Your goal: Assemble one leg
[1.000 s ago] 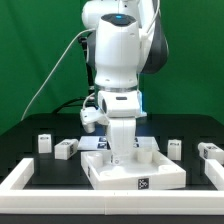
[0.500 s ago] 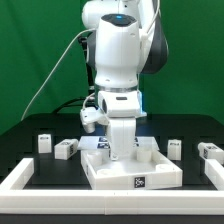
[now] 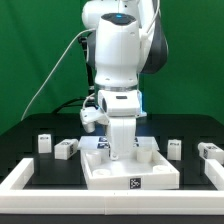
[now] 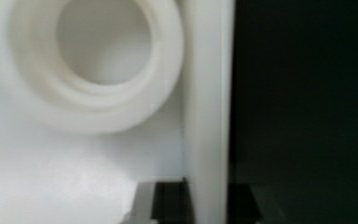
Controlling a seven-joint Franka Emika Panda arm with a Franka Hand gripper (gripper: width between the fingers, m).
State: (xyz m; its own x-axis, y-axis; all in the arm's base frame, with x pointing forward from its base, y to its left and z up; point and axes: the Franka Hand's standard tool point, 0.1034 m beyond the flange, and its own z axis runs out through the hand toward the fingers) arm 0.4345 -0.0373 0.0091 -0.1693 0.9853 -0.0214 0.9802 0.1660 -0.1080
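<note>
Several small white legs with tags lie on the black table: two at the exterior view's left (image 3: 44, 143) (image 3: 66, 149) and two at its right (image 3: 174, 147) (image 3: 209, 151). The large white square panel (image 3: 130, 172) lies in the middle, with a tag on its front side. My gripper (image 3: 120, 154) is down at the panel, behind its front edge. In the wrist view the two dark fingers (image 4: 172, 205) stand on either side of the panel's thin rim (image 4: 208, 120), next to a round socket (image 4: 91, 60). The gripper (image 4: 211, 192) appears shut on that rim.
A white raised border (image 3: 100, 206) runs along the front and left (image 3: 20, 175) of the work area. A green backdrop stands behind. The arm's white body hides the table behind the panel.
The panel has shifted slightly toward the exterior view's left, its front tag moving with it. The arm and the loose legs look unchanged.
</note>
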